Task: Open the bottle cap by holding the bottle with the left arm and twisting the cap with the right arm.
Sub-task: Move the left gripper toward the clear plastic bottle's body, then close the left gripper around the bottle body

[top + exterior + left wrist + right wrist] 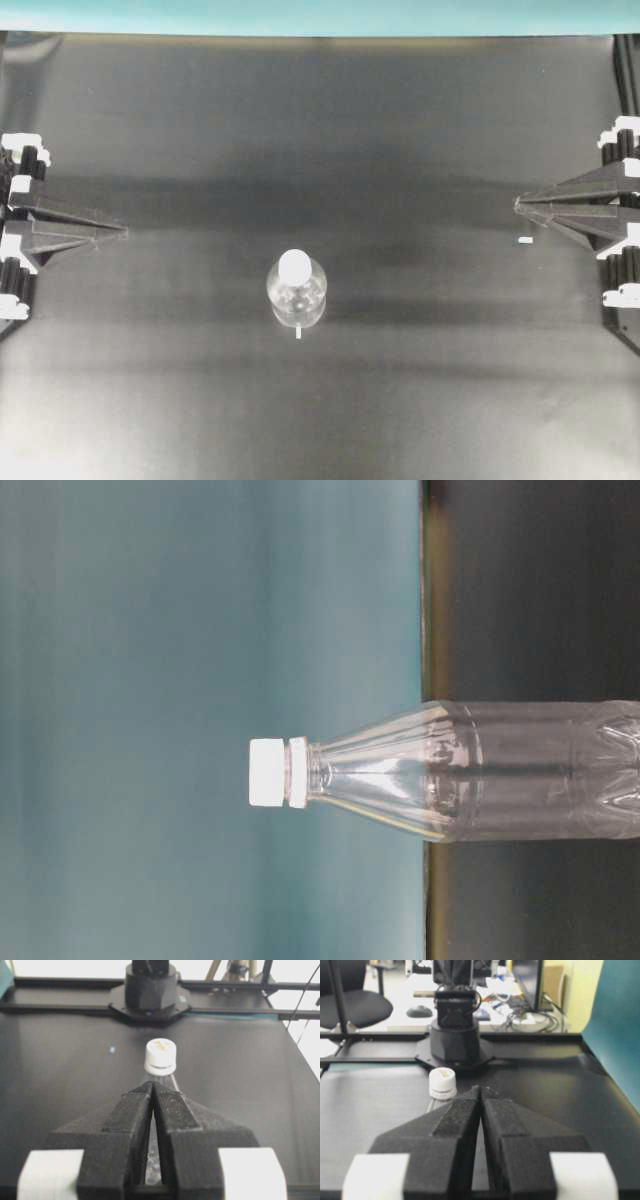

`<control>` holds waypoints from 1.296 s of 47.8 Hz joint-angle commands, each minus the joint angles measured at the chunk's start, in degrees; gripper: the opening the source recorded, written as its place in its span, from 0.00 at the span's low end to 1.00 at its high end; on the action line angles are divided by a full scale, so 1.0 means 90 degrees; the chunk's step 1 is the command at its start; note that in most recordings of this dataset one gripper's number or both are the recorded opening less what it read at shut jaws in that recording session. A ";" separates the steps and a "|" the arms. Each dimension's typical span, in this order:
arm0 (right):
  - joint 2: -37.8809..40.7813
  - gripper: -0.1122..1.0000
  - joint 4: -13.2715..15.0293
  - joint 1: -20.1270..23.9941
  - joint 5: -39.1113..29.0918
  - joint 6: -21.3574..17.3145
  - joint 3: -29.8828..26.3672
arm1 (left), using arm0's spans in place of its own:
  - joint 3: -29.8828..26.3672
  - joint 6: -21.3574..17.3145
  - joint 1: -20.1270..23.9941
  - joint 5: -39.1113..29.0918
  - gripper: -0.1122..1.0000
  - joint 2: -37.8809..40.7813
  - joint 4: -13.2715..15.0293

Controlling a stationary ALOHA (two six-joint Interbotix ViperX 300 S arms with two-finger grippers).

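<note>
Black table (150, 400) (bottle (296, 290), white scrap (525, 241))

Soft grainy frames, glare on table (320, 420)

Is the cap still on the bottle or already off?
On. The cap sits on the neck of the bottle, which stands upright.

The bottle (297, 293) is standing capped at lower centre of the table (320, 120). The left gripper (122, 232) and right gripper (518, 205) are sitting closed at opposite edges, well apart from it.
</note>
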State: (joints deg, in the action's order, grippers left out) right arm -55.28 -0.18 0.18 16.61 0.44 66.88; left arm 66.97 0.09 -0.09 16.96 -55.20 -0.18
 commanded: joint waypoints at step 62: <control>0.0098 0.10 -0.0215 0.0039 -0.1982 -0.0889 -0.0791 | -0.2197 0.0078 -0.0273 0.2588 0.97 0.5420 -0.0273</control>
State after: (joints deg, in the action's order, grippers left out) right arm -54.84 -2.02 0.35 -0.97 -6.59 61.44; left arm 47.02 0.70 -2.64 38.41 -7.21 -2.46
